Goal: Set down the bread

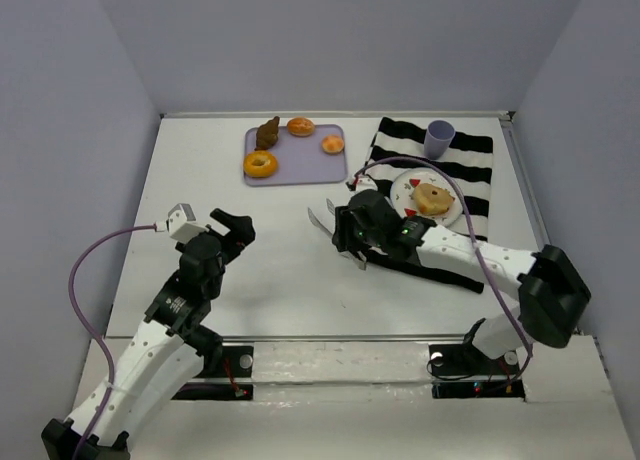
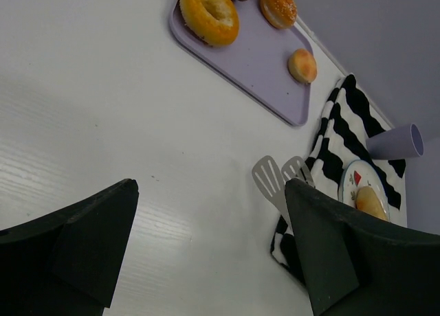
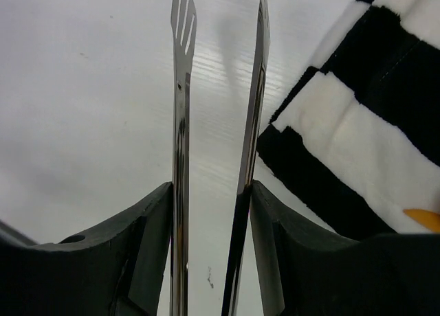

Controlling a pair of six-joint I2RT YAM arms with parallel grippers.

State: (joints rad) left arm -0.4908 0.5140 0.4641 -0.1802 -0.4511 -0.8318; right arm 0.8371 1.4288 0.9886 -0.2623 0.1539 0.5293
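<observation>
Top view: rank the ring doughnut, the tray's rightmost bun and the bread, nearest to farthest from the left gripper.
From the left gripper:
1. ring doughnut, tray front left corner.
2. bun, tray's right edge.
3. bread, on the plate, far right.

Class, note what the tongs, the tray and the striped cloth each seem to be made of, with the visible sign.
Tongs: likely polished steel; thin, silvery, slotted blades that catch reflections.
Tray: probably matte plastic; flat, even lilac colour, rounded corners, slightly raised rim.
Cloth: woven fabric with a matte look; soft black and white stripes, slightly rumpled edge.
</observation>
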